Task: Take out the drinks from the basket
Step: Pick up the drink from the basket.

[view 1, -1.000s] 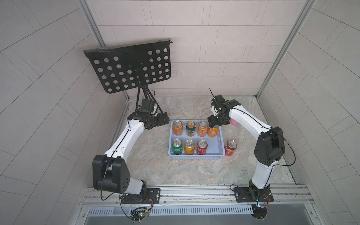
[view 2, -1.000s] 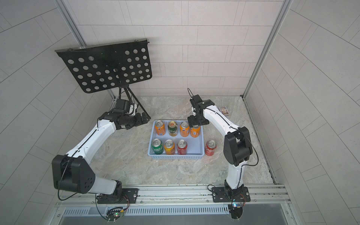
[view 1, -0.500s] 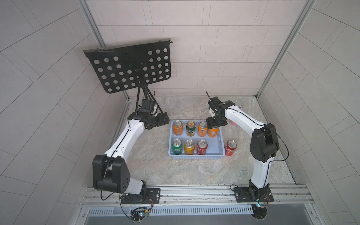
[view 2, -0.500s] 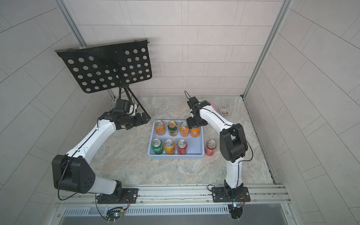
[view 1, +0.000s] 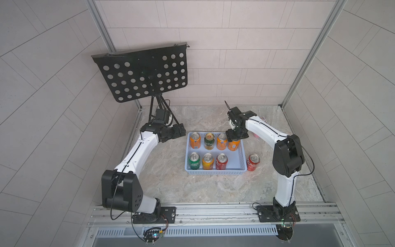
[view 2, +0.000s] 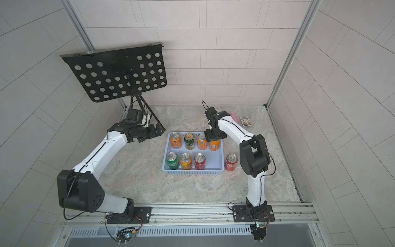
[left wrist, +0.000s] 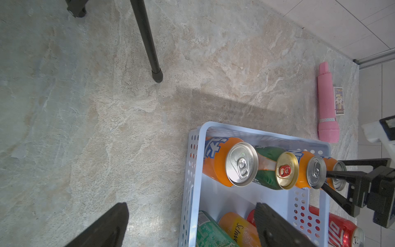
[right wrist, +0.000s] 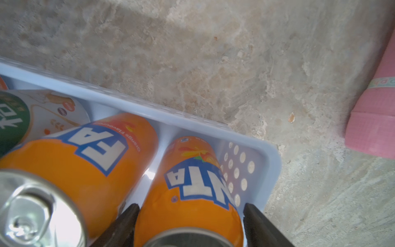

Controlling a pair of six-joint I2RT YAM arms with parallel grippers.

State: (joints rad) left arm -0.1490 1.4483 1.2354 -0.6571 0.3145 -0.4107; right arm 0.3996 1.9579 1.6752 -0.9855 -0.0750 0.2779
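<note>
Right pincer (right wrist: 189,206) straddled the corner orange Fanta can (right wrist: 188,171) in the light-blue basket (right wrist: 271,162). One finger was slotted beside the neighbouring Fanta can (right wrist: 85,160), the other between can and perforated end wall. Tight fit, couldn't tell if clamped. Seven cans in basket, one red can (view 1: 253,162) out on tabletop (view 1: 162,171). Clear exit probably straight up. Left pincer (left wrist: 191,205) hung open, empty, at the opposite end.
</note>
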